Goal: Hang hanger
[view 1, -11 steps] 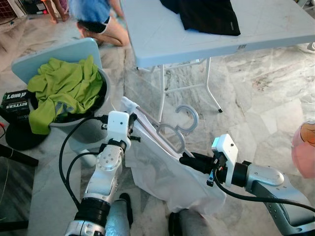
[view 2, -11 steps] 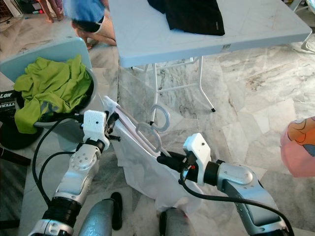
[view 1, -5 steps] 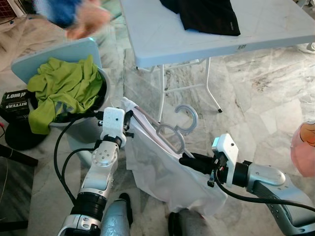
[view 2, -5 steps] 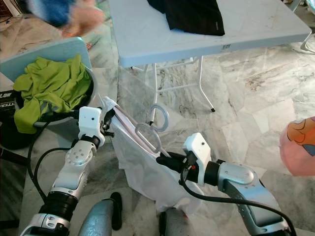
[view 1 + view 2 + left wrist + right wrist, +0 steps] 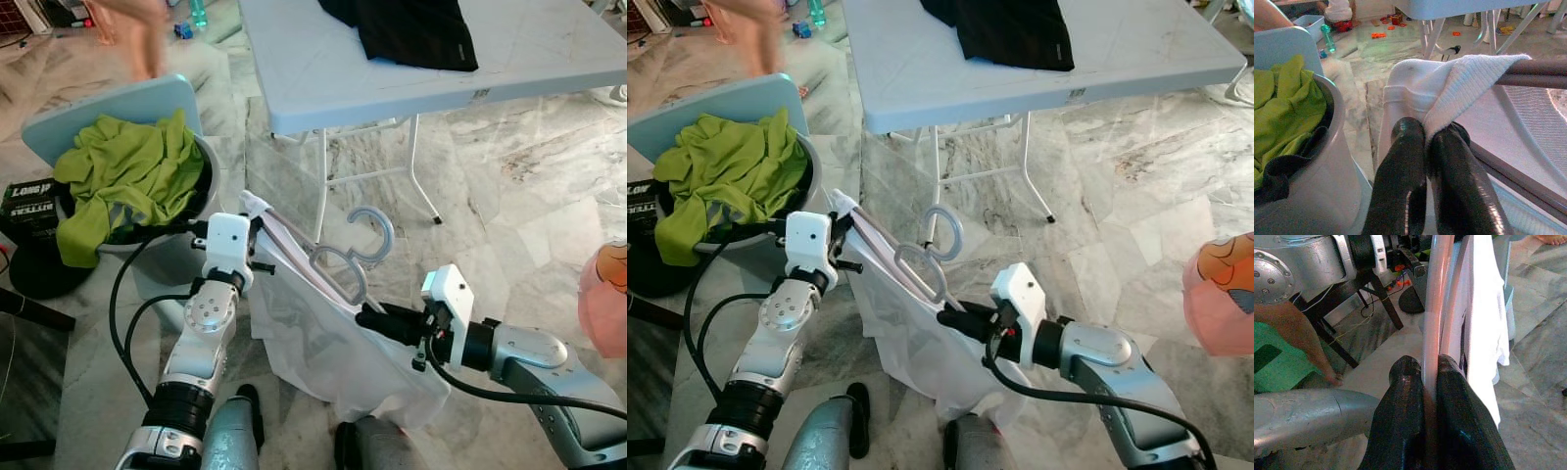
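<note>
Right wrist view: hanger (image 5: 1431,323) between hand (image 5: 1422,377) fingers.

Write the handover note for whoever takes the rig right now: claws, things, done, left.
Left claw: shut on the shoulder of the white shirt, at one end of the hanger.
Right claw: shut on the hanger's other end, beside the shirt.
Things: the shirt is on only one end of the hanger, held between both arms in front of the robot above the floor; the hook points toward the folding table. A basket of green clothes sits to the robot's left.
Done: one shoulder of the shirt on hanger, lifted.
Left: get the other shoulder on; no rail or rod in view yet; find one and hang the hook.
</note>
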Controlling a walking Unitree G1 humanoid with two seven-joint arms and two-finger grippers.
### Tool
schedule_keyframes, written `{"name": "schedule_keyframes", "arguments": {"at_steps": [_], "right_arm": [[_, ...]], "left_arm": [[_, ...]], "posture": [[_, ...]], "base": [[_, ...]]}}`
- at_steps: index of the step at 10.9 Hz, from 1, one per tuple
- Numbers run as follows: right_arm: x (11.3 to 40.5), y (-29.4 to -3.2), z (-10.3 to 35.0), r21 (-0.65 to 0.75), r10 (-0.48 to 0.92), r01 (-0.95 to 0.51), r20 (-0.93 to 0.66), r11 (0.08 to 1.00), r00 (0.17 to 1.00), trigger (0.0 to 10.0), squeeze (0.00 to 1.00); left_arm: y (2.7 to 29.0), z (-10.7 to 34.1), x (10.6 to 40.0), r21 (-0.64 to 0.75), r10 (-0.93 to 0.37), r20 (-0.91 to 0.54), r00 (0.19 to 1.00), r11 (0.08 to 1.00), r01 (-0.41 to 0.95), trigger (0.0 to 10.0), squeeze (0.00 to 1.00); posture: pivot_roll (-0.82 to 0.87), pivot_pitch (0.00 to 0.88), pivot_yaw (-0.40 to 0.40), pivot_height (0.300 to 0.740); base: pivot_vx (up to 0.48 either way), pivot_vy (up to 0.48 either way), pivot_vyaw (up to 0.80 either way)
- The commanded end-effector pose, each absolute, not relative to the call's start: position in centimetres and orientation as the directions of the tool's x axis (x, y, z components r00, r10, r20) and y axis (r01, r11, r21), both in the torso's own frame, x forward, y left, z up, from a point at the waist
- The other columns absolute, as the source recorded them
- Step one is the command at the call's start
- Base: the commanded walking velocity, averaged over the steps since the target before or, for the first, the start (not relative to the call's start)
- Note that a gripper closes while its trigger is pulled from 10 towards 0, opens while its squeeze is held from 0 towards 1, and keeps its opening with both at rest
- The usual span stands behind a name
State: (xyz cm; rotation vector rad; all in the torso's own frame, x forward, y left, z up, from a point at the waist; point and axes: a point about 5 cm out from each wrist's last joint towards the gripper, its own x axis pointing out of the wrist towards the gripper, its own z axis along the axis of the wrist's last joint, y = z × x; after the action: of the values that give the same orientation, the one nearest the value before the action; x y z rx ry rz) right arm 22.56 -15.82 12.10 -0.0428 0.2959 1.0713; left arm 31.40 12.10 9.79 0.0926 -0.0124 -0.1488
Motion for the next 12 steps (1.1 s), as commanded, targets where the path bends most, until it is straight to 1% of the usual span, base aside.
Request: {"name": "schedule_keyframes", "arguments": {"at_steps": [1,4,6,8,9,10,11,12], "right_arm": [[22.1,-15.4,12.9,0.099,0.894,-0.902,-0.216,0.421,0.393,10.0,0.0],[22.3,-15.9,12.5,0.105,0.885,-0.894,-0.23,0.436,0.405,10.0,0.0],[22.2,-15.8,12.4,0.109,0.884,-0.893,-0.233,0.437,0.404,10.0,0.0],[22.3,-15.9,12.1,0.105,0.877,-0.89,-0.255,0.443,0.406,10.0,0.0],[21.9,-16.9,10.7,0.044,0.829,-0.894,-0.395,0.447,0.395,10.0,0.0],[21.7,-18.4,10.1,0.031,0.793,-0.879,-0.446,0.476,0.414,10.0,0.0],[21.9,-19.8,9.9,0.023,0.754,-0.849,-0.472,0.528,0.457,10.0,0.0],[22.1,-21.9,9.1,-0.084,0.663,-0.834,-0.566,0.545,0.49,10.0,0.0]], "left_arm": [[13.4,9.3,31.3,0.095,-0.1,-0.014,0.995,0.99,0.101,0.0,0.0],[13.5,9.7,31.3,0.1,-0.105,0.019,0.994,0.99,0.103,0.0,0.0],[13.9,9.6,31.2,0.107,-0.079,0.015,0.997,0.991,0.077,0.0,0.0],[13.6,10.2,31.2,0.109,-0.105,0.045,0.993,0.989,0.1,0.0,0.0],[13.5,12.0,31.5,0.112,-0.093,0.122,0.988,0.991,0.079,0.0,0.0],[14.0,13.6,31.7,0.125,-0.068,0.184,0.981,0.991,0.045,0.0,0.0],[14.6,14.3,32.0,0.122,-0.047,0.2,0.979,0.992,0.023,0.0,0.0],[15.5,15.1,32.4,0.138,-0.044,0.209,0.977,0.99,0.016,0.0,0.0]], "posture": [[-0.09,0.213,-0.054,0.74],[-0.08,0.212,-0.051,0.74],[-0.08,0.213,-0.051,0.74],[-0.08,0.212,-0.049,0.74],[-0.08,0.213,-0.049,0.74],[-0.08,0.215,-0.047,0.74],[-0.08,0.217,-0.044,0.74],[-0.08,0.22,-0.043,0.74]], "base": [[0.0,0.0,0.0],[0.0,0.0,0.0],[0.0,0.0,0.0],[0.0,0.0,0.0],[0.0,0.0,0.0],[0.0,0.0,0.0],[0.0,0.0,0.0],[0.0,0.0,0.0]]}}
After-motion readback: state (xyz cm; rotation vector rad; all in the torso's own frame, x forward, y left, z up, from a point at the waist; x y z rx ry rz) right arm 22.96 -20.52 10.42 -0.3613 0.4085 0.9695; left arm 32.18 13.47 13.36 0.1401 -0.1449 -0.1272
